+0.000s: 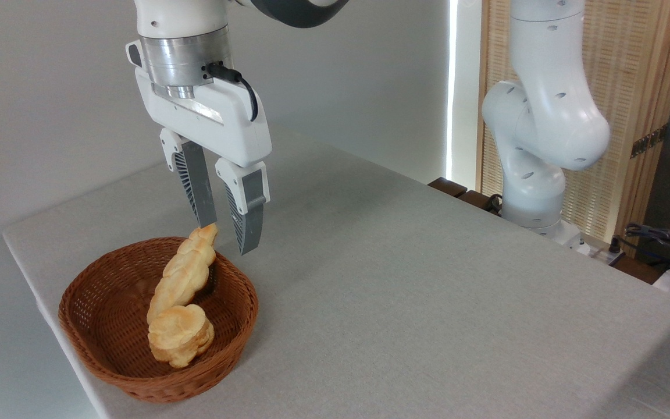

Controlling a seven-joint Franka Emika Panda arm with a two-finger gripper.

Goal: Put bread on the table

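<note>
1. Nearest us, at the desk's front left corner, we see a wicker basket.
2. Inside it, a round bun lies at the front.
3. Behind the bun, the bread leans up against the basket's far rim, its tip poking above it.
4. Just over that tip we find the gripper, its jaws parted and holding nothing; the left finger's end looks to touch the tip.
5. The arm's base stands beyond the desk's far right edge.

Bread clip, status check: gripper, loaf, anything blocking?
Gripper open, fingertips at the bread's upper tip. Bread in the basket, leaning on the rim. Bun against its lower end; table open beside.
</note>
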